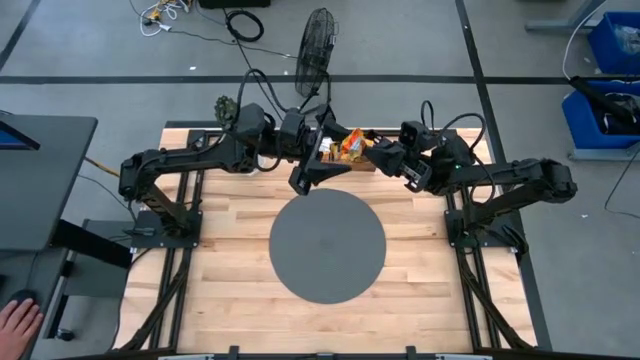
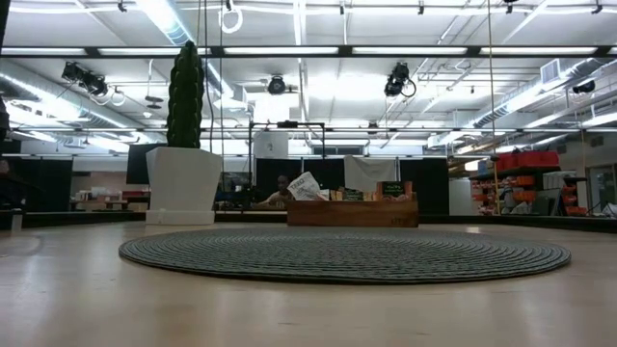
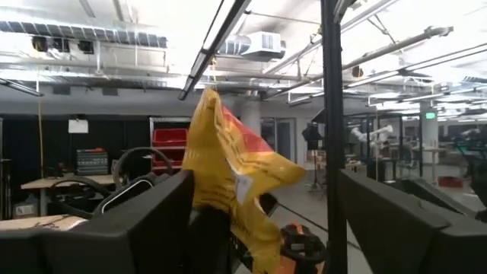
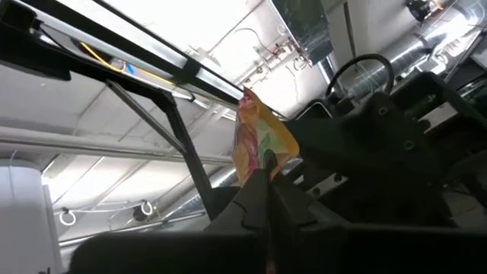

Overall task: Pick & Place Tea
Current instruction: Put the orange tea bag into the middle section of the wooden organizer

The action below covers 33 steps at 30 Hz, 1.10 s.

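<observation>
A crumpled yellow-and-orange tea sachet (image 3: 232, 175) is up in the air over the wooden tray (image 2: 352, 213) at the table's far middle. My right gripper (image 4: 263, 169) is shut on it from below. My left gripper (image 3: 265, 186) is open, coming from the table's left. Its two fingers (image 3: 137, 221) stand wide on either side of the sachet. In the high view the sachet (image 1: 350, 146) shows between the two gripper heads. More tea rests in the tray, and one white sachet (image 2: 305, 186) sticks up out of it. My right gripper pinches the sachet's lower edge (image 4: 264, 156) between its two fingertips. The fingers slant upward from the table's right. The sachet stands up above them, crumpled and lifted clear of the tray.
A round grey mat (image 1: 328, 245) lies at the table's middle, in front of the tray. A cactus in a white pot (image 2: 183, 173) stands at the far left. Beyond the far edge stands a fan (image 1: 315, 40). A person's hand (image 1: 18, 320) shows off the table at the near left.
</observation>
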Each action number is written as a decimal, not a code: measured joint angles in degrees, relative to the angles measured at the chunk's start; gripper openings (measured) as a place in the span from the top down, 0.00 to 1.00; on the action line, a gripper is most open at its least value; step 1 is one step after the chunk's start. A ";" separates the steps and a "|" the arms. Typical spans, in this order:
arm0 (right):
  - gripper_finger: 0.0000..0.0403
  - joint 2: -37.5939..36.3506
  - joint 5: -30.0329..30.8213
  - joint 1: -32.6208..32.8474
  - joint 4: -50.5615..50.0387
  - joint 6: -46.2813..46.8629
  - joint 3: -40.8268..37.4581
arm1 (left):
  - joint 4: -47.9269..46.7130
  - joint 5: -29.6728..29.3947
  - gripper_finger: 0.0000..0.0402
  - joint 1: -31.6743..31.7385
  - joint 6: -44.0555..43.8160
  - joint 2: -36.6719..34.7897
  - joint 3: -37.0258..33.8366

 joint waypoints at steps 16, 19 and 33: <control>1.00 -4.41 4.19 -8.20 -80.83 -29.40 25.09 | -44.64 -5.59 0.09 6.80 -0.88 -13.50 0.07; 1.00 1.05 4.77 -12.22 -96.71 -34.76 35.00 | -48.82 -7.80 0.09 6.76 -1.17 -15.30 0.02; 1.00 31.70 8.48 -22.92 -132.50 -50.30 61.40 | -61.07 -8.97 0.09 6.76 -3.63 -17.66 0.05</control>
